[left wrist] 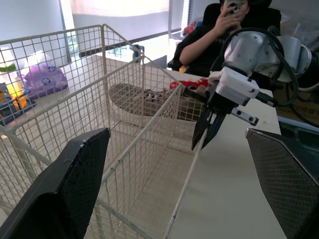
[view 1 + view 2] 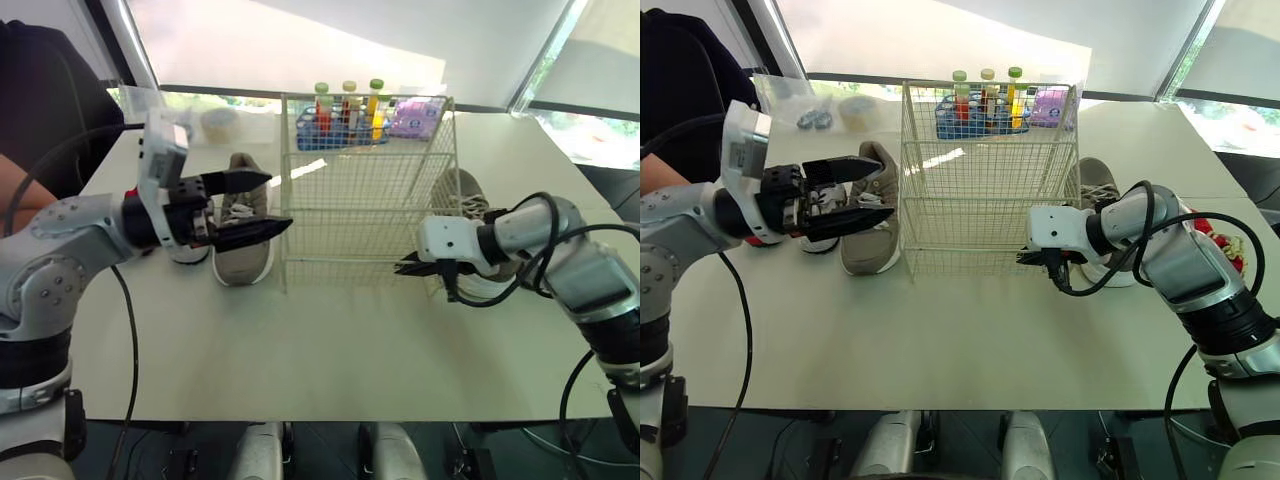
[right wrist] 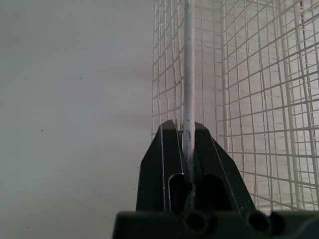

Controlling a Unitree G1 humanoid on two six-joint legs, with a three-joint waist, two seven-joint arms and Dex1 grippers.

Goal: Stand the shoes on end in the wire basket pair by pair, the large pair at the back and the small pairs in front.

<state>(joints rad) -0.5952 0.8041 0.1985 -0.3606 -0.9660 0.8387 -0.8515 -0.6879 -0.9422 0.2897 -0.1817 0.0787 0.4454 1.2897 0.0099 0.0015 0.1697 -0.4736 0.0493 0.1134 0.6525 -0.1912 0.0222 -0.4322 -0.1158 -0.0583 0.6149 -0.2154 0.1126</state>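
Shoes first: a grey-beige fabric sneaker (image 2: 243, 252) lies flat on the white table (image 2: 300, 350), just left of the empty white wire basket (image 2: 350, 211). A second grey sneaker (image 2: 462, 193) sits outside the basket on the right. From the head, the left gripper (image 2: 279, 201) hovers over the near sneaker, spread wide, and the right gripper (image 2: 405, 266) is at the basket's front right corner. Left wrist view: its own fingers far apart, basket bare inside. Right wrist view: fingers pinched tight on a corner wire. Sound plan, I'd say: brace the basket there, take the sneaker by its heel collar, clear the rim, stand it toe-down.
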